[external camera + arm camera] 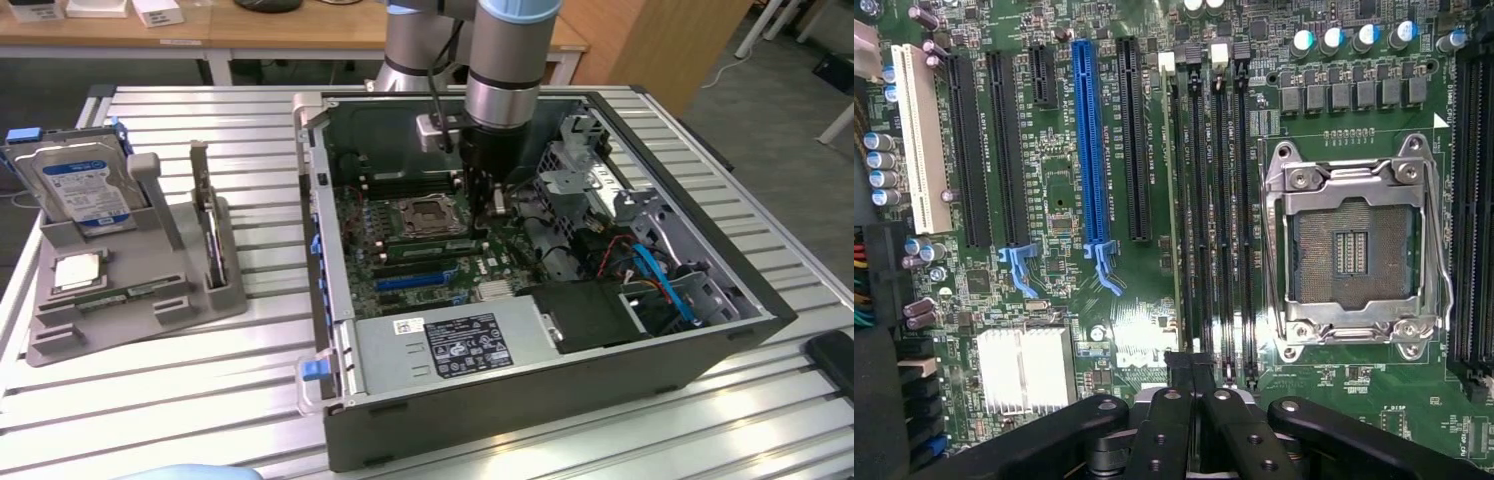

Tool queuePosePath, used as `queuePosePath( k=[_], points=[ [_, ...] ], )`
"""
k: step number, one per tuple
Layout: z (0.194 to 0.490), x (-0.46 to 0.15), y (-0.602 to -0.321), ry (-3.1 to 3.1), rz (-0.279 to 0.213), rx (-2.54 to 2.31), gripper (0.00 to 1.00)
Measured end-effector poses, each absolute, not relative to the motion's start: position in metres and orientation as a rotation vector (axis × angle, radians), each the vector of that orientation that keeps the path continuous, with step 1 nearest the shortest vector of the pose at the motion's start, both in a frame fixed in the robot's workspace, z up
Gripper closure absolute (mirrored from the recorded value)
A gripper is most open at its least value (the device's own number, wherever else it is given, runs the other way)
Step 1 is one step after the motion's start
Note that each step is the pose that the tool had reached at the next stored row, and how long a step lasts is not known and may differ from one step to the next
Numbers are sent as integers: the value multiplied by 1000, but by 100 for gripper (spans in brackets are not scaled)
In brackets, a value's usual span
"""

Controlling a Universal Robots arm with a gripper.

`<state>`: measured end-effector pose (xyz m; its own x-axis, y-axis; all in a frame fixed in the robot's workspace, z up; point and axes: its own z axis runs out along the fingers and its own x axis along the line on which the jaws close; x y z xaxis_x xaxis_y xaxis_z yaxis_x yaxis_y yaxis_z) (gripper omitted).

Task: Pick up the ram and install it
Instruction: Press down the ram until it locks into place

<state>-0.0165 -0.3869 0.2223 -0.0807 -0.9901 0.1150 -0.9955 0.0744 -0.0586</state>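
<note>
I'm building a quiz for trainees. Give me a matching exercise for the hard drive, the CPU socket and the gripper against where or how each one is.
1. hard drive
2. CPU socket
3. gripper

A. shut, down inside the computer case
B. standing in the grey holder
C. empty, on the motherboard

Pairs: 1-B, 2-C, 3-A.

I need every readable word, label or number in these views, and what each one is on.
No text reads with certainty.
White and black sticker on the grey power supply box: print too small.
Blue-white label on the boxy hard drive: blurred.
White lettering beside the blue expansion slot on the green motherboard: unreadable.
Glare-washed logo near the silver heatsink: unclear.
</note>
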Motion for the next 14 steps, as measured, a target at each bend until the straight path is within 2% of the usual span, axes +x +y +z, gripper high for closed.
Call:
queuePosePath(
  k=[5,14],
  points=[
    [221,-16,-387,-2269,188,2098,90],
    [226,-15,-387,-2254,158,2088,90]
  ],
)
